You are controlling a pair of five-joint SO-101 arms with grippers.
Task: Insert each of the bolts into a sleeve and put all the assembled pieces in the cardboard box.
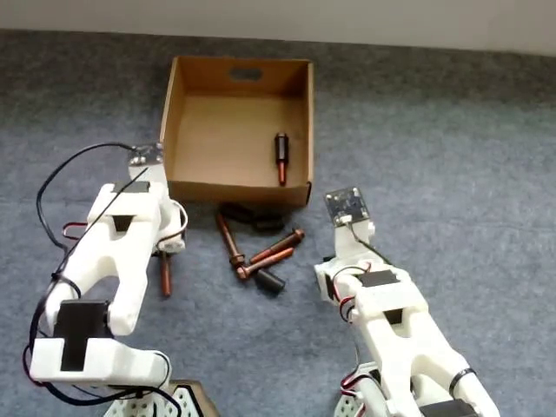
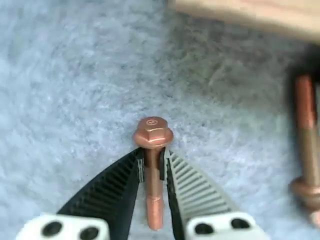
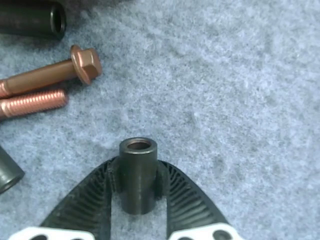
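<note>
Nearest, the left hand (image 2: 152, 157) is clamped on a copper bolt (image 2: 152, 175). Its two ribbed fingers (image 2: 117, 182) press the shank just under the hexagonal head, and the threaded tip points back between them. The right hand (image 3: 137, 170) grips a black sleeve (image 3: 137, 172) by its sides, with the open bore facing away from the wrist. Both hands are low over the grey, felt-like worktop (image 1: 452, 156); whether either piece touches it I cannot tell. Between the two arms a short loose sleeve (image 1: 270, 281) lies just beside three loose bolts (image 1: 278, 246). Two of these bolts slant side by side, and the third lies at an angle, its head near that of only one of them. Beyond them, more dark sleeves (image 1: 252, 217) lie close to the near wall of the cardboard box (image 1: 178, 113); how many I cannot tell. The box stands open at the far side of the worktop. One assembled piece (image 1: 281, 156), a copper bolt through a dark sleeve, lies on its floor near the wall on the right arm's side.
</note>
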